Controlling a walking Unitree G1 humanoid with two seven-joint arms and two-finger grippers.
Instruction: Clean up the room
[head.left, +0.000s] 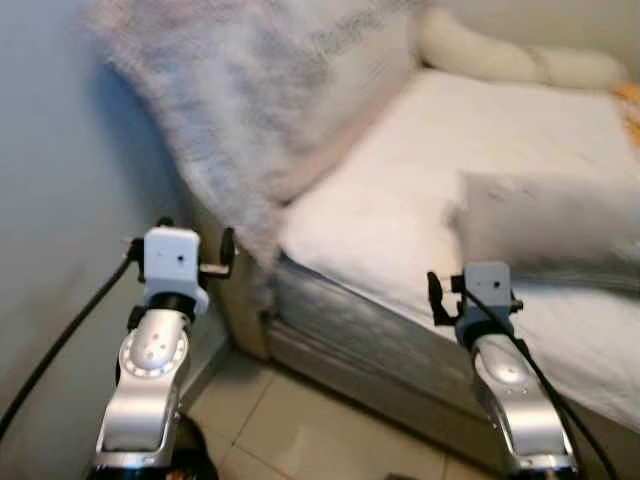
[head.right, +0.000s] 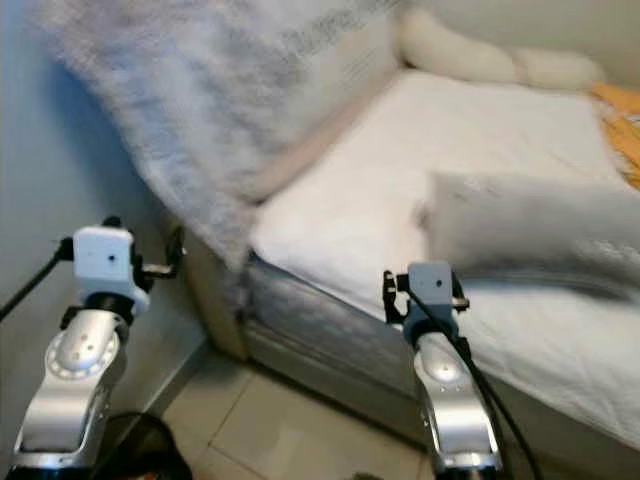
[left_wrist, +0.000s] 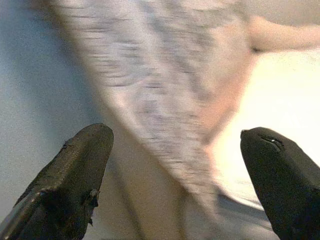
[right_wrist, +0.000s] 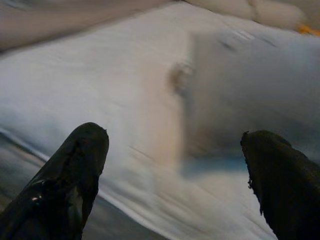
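Note:
A fuzzy grey blanket (head.left: 250, 90) hangs over the bed's near left corner and down its side. A grey pillow (head.left: 550, 225) lies on the white sheet (head.left: 400, 190), and a long white pillow (head.left: 500, 55) rests along the back. My left gripper (left_wrist: 175, 137) is raised beside the wall and stands open, with the blanket's hanging edge (left_wrist: 165, 100) ahead of it. My right gripper (right_wrist: 175, 135) is open too, hovering before the bed's edge and facing the grey pillow (right_wrist: 250, 85). Neither holds anything.
A pale wall (head.left: 50, 200) runs close on my left. The grey bed base (head.left: 370, 340) stands in front, over a tiled floor (head.left: 300, 430). Something orange (head.right: 620, 120) lies at the bed's far right. Black cables trail from both wrists.

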